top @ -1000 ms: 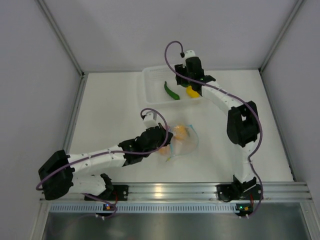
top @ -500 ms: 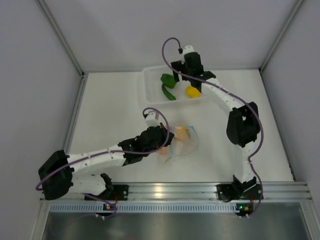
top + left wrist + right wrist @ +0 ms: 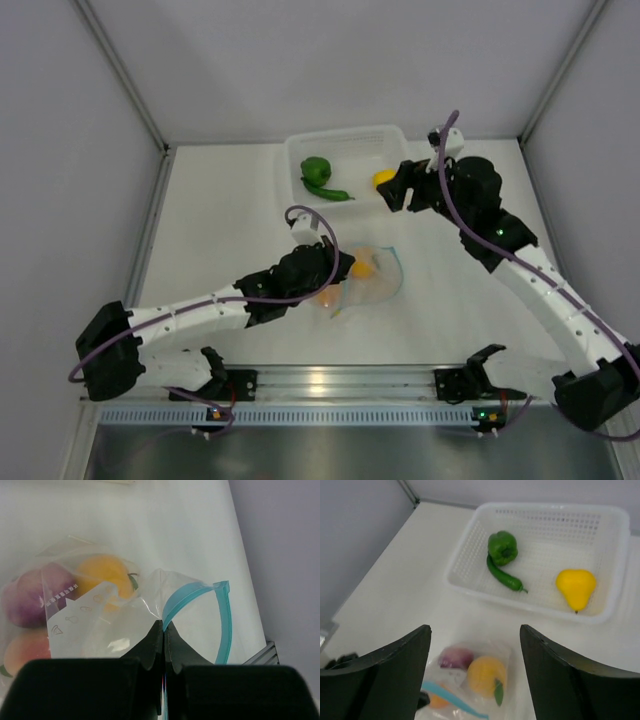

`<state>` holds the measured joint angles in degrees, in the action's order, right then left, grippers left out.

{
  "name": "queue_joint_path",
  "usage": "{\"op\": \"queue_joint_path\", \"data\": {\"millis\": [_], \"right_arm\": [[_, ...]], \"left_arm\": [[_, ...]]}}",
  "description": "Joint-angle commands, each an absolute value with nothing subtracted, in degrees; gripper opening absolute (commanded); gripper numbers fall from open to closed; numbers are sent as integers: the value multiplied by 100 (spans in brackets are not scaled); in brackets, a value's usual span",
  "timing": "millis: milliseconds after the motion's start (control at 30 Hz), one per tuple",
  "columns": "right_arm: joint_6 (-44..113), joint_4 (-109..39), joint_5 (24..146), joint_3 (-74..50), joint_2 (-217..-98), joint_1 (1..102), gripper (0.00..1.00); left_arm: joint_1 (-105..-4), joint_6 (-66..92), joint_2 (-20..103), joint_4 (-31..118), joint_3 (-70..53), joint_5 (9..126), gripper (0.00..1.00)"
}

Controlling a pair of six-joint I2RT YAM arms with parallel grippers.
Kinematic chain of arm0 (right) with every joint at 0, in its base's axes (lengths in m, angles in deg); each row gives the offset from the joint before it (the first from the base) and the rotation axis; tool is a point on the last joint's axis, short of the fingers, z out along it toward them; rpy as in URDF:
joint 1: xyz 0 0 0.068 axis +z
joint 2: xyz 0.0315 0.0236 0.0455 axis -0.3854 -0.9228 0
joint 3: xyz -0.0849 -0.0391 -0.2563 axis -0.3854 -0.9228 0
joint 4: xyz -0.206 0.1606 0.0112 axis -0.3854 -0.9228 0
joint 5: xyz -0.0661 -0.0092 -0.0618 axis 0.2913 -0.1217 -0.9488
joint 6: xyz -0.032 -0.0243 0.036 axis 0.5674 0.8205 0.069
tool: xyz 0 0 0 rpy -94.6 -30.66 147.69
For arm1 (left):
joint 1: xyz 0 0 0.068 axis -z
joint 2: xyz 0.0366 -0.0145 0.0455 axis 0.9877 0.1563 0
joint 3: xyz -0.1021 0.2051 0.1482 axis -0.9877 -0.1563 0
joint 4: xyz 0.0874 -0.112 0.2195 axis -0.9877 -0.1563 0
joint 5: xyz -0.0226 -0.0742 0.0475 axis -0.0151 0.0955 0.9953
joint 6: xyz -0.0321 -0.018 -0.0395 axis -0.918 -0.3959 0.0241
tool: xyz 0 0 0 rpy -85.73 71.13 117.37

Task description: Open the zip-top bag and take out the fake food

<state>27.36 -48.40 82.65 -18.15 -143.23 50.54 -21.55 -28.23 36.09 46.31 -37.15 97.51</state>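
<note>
The clear zip-top bag (image 3: 372, 284) lies mid-table with its light blue zip strip (image 3: 222, 622) spread open. My left gripper (image 3: 164, 626) is shut on the bag's edge at the strip. Inside the bag are an orange fruit (image 3: 102, 575), a purple piece (image 3: 32, 592) and a peach-orange fruit (image 3: 25, 647); they also show in the right wrist view, orange fruit (image 3: 485, 676), purple piece (image 3: 456, 656). My right gripper (image 3: 475, 635) is open and empty, above the table between the basket and the bag. A green pepper (image 3: 502, 547), a green chili (image 3: 504, 577) and a yellow pepper (image 3: 576, 586) lie in the white mesh basket (image 3: 470, 555).
The white mesh basket (image 3: 345, 138) stands at the back centre against the rear wall. Side walls with metal frame rails close in the table left and right. The arm bases and a metal rail (image 3: 350, 380) run along the near edge.
My right arm has drawn back from over the basket, to the right and nearer, leaving the green pepper, chili and yellow pepper in it. My left gripper stays on the bag.
</note>
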Motion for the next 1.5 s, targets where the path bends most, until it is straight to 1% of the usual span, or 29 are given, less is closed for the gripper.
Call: {"op": "queue_joint_path", "data": {"millis": [0,67,100,167,200,300,367,400,467,600,700,833,1000,1100,1233,1333,1467], "right_arm": [[2054,-5052,8581,-2776,-13576,5307,68],[1834,-5175,8783,-3085,-12943,5369,61],[1781,-5210,8853,-3313,-12593,5395,60],[1667,-5272,8959,-3525,-12265,5483,58],[1622,-5272,9020,-3683,-12020,5553,56],[1420,-5298,9021,-3886,-11755,5632,51],[1306,-5281,9029,-3948,-11728,5642,49],[1305,-5246,9064,-3992,-11780,5659,47],[1314,-5324,9056,-3966,-11859,5694,46],[1305,-5412,8810,-4036,-12070,5800,46],[1323,-5553,8450,-4115,-12456,5844,46],[1253,-5299,8160,-4334,-12896,5879,44],[1024,-4587,8106,-4467,-13510,6072,44],[954,-4219,8054,-4458,-13827,6370,48],[692,-3823,7501,-4510,-14092,6704,54],[559,-3524,7431,-4660,-14206,6915,55],[365,-3304,6798,-4879,-14276,7188,56]], "left_arm": [[-2124,-2897,3494,4793,-3366,9888,0],[-2124,-2977,3520,4793,-3270,10011,0],[-2124,-3020,3529,4802,-3226,10047,0],[-2124,-3082,3581,4802,-3094,10117,0],[-2124,-3143,3608,4811,-3050,10178,0],[-2116,-3319,3748,4907,-2918,10301,0],[-2107,-3416,3880,5030,-2874,10302,0],[-2107,-3503,3924,5091,-2865,10284,0],[-2081,-3609,4081,5215,-2804,10310,0],[-2019,-3977,4311,5241,-2672,10521,0],[-1984,-4154,4355,5416,-2768,10688,0],[-1958,-4163,4381,5558,-2751,10724,0],[-1914,-4067,4425,5645,-2672,10575,0],[-1896,-3953,4417,5654,-2619,10434,0],[-1887,-3979,4277,5759,-2759,10250,0],[-1896,-3882,4145,5848,-2891,10048,0],[-1896,-3655,3933,5857,-2979,9845,0]]}}
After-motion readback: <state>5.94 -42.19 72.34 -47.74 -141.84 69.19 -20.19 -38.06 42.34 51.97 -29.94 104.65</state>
